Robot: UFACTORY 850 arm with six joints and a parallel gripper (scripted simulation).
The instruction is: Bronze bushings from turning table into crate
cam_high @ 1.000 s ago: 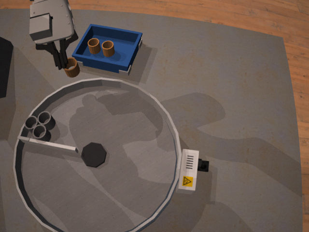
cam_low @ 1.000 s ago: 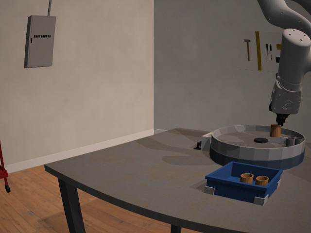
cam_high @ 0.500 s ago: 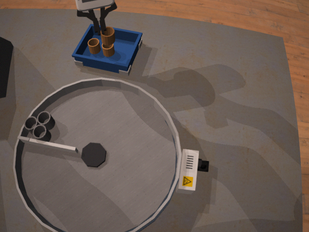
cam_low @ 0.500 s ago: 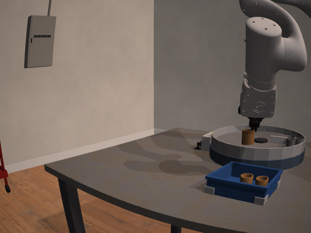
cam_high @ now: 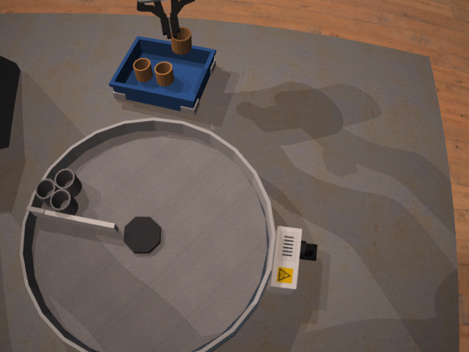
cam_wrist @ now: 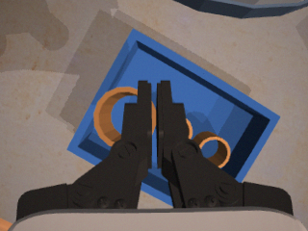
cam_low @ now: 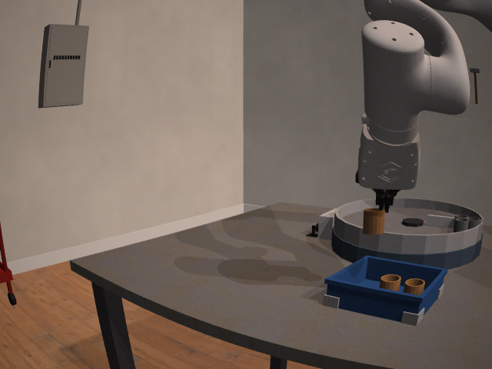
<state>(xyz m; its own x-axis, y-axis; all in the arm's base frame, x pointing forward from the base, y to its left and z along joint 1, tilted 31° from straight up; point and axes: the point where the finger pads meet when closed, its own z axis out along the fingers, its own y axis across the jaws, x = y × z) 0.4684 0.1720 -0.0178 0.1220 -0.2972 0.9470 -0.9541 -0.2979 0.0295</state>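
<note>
My gripper [cam_high: 170,34] is shut on the wall of a bronze bushing [cam_high: 181,40] and holds it in the air over the blue crate [cam_high: 163,72]. Two more bronze bushings [cam_high: 142,70] [cam_high: 163,73] stand inside the crate. Three steel bushings [cam_high: 58,189] stand together at the left rim of the turning table [cam_high: 147,235]. In the side view the held bushing [cam_low: 373,221] hangs from the gripper [cam_low: 383,206] well above the crate [cam_low: 385,290]. In the wrist view the fingers pinch the bushing's rim [cam_wrist: 115,115] above the crate [cam_wrist: 187,122].
A grey bar [cam_high: 75,218] runs from the table's rim to its black hub [cam_high: 142,235], just by the steel bushings. A white control box [cam_high: 286,257] sits at the table's right rim. A black block [cam_high: 7,102] lies at the left edge.
</note>
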